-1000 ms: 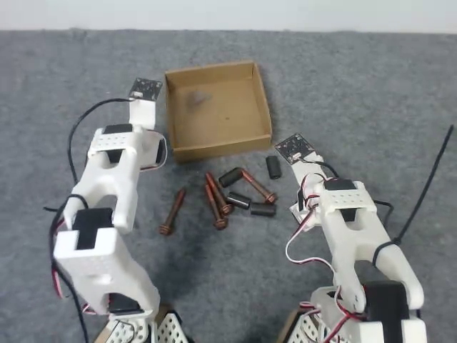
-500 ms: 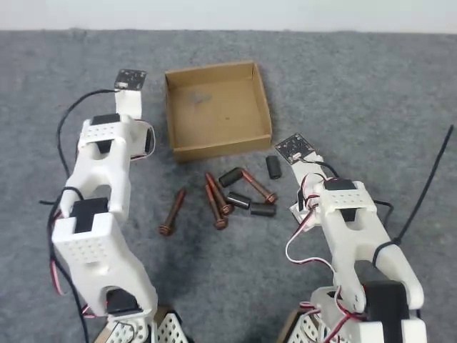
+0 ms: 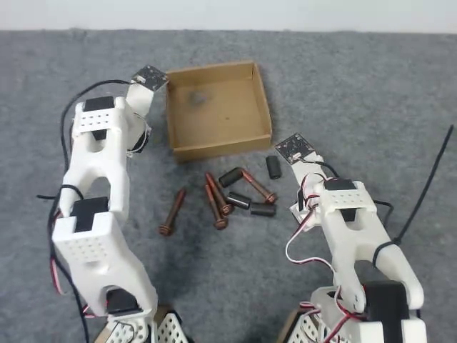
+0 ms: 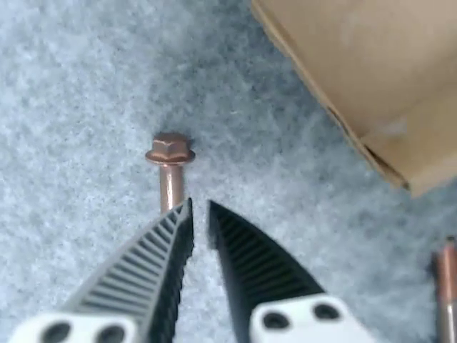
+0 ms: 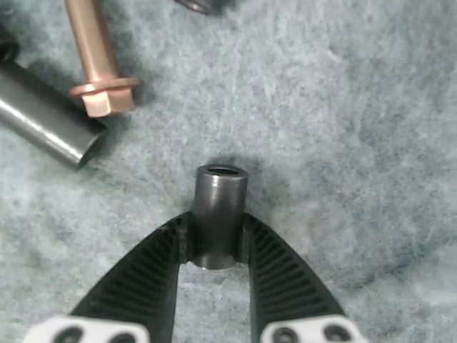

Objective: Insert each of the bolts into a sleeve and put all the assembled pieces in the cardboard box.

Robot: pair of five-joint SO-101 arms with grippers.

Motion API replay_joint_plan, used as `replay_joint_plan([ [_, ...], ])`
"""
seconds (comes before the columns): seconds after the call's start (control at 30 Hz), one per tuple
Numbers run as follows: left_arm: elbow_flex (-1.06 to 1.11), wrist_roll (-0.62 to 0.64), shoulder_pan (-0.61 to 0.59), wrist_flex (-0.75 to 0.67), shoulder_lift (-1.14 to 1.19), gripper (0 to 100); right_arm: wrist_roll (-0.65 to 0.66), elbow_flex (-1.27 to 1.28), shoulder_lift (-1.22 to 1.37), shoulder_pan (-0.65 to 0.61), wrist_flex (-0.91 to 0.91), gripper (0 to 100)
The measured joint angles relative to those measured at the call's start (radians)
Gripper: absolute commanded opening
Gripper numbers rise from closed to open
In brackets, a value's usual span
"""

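The right gripper is clamped on a sleeve, a short, smooth tube of dark metal. Its open bore faces up toward the wrist, and the ribbed black fingers press on either side of its lower half. Just beyond it on the grey carpet lies the flanged hex head of a copper-coloured bolt, with another sleeve just beside that head.

From above, the loose parts sit between the two arms. There are four bolts: one alone, two side by side and one slanting among the sleeves. Four sleeves are in sight there: and, nearest the right wrist.

The left gripper hangs over the carpet with its jaws nearly together — only a thin slit, nothing between them. Its tips cover part of a bolt's shank.

Farthest off stands the cardboard box, shallow and open-topped, with the left wrist just beside its left wall. A blurred dark smudge marks its floor — I cannot tell what.
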Motion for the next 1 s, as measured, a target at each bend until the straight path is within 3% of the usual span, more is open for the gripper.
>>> replay_joint_plan([
  [0.37, -0.008, -0.009, -0.044, -0.002, 0.049, 16, 0.0, 0.0, 0.0, 0.0, 0.0, 0.7],
  [0.6, -0.012, -0.014, -0.044, -0.078, 0.12, 16, 0.0, 0.0, 0.0, 0.0, 0.0, 0.7],
  [0.83, -0.012, 0.137, -0.041, -0.147, 0.12, 16, 0.0, 0.0, 0.0, 0.0, 0.0, 0.7],
  [1.0, -0.012, 0.164, -0.041, -0.164, 0.121, 17, 0.0, 0.0, 0.0, 0.0, 0.0, 0.7],
])
